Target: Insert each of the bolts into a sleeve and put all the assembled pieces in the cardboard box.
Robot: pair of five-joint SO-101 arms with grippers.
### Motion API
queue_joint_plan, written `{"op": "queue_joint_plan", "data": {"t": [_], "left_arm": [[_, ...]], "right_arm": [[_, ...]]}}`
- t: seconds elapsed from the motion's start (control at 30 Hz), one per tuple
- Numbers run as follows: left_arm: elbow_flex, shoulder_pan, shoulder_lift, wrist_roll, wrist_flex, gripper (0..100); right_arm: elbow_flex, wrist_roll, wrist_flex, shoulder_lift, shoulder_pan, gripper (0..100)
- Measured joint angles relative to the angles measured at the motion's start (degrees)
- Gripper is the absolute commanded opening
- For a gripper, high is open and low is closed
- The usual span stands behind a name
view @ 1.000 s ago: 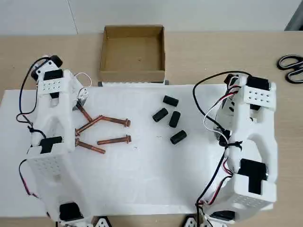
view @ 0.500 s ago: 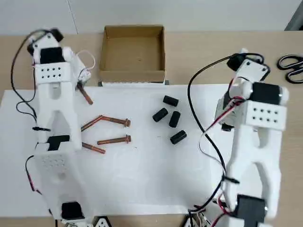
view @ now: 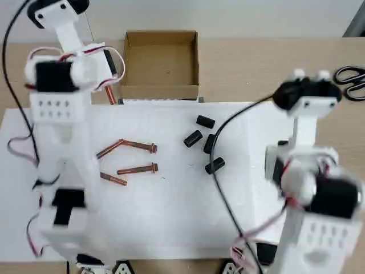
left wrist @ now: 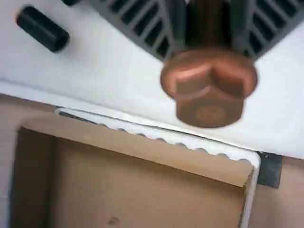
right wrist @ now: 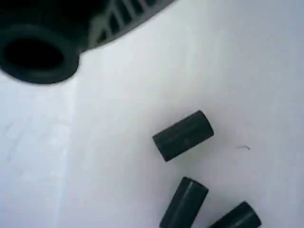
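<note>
holding one bolt (left wrist: 209, 88): left hand (left wrist: 207, 23); right hand (right wrist: 42, 21) holds one sleeve (right wrist: 34, 58); four bolts (view: 140, 146) (view: 108, 150) (view: 137, 169) (view: 112, 178), four sleeves (view: 205, 121) (view: 193, 138) (view: 210, 143) (view: 214, 165) lie loose.

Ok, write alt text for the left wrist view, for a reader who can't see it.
A copper bolt, seen head-on, is held between dark ribbed fingers above a white sheet. Past the sheet's edge sits the open cardboard box, and one black sleeve lies on the sheet.
</note>
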Motion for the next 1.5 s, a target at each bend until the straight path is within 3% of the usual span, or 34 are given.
{"op": "queue_joint_plan", "data": {"t": [0.4,0.67,0.83,1.07,1.27,1.5], "left_arm": [[32.35,2.37,-34.90,-4.92,-1.67,1],[58.20,2.37,-58.46,-4.92,-14.86,1],[77.98,2.37,-74.81,-3.69,-26.55,1],[99.69,3.16,-96.88,0.26,-36.31,1],[111.12,9.67,-110.59,3.25,-39.82,1],[115.43,16.97,-110.95,6.59,-47.56,1]], "right_arm": [[12.31,0.53,-3.60,-21.27,-0.09,0.3],[26.46,-1.14,-9.41,-35.08,-0.62,0.3],[35.52,-1.93,-10.37,-43.96,-8.26,0.3],[48.00,-10.73,-19.43,-51.52,-18.90,0.3],[56.18,-12.92,-29.98,-53.01,-28.92,0.3],[59.25,-12.92,-34.37,-53.01,-41.67,0.3]]}}
